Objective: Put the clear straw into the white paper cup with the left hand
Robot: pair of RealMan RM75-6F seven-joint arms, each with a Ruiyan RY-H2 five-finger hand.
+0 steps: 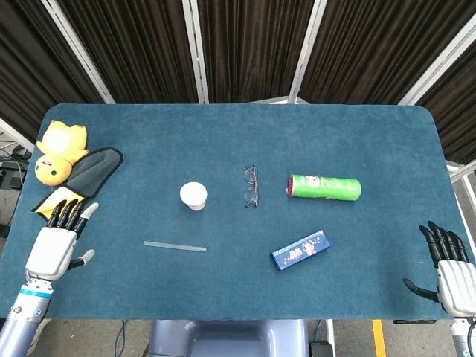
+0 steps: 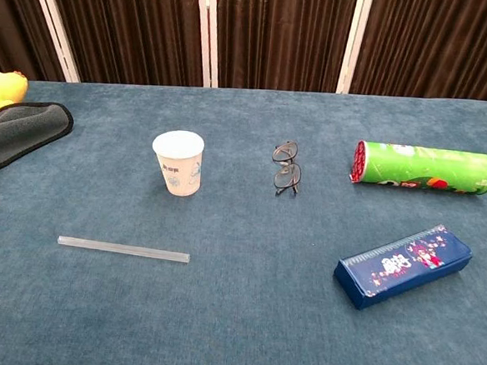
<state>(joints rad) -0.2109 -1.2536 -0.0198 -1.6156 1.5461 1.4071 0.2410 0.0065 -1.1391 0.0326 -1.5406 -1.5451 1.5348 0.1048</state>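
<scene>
The clear straw is found lying flat on the blue table cover, near the front edge and in front of the white paper cup, from which it is set apart. The cup is seen upright, mouth up, with nothing visible inside it. The left hand is observed at the front left corner of the table, fingers extended and spread, with nothing held; it is placed well to the left of the straw. The right hand is noted at the front right corner, fingers likewise extended and apart, empty. Neither hand appears in the chest view. A pair of glasses is recorded folded, just right of the cup. A green tube is laid on its side further right, and a blue box lies in front of it. A yellow plush toy and a dark cloth are located at the left edge.
</scene>
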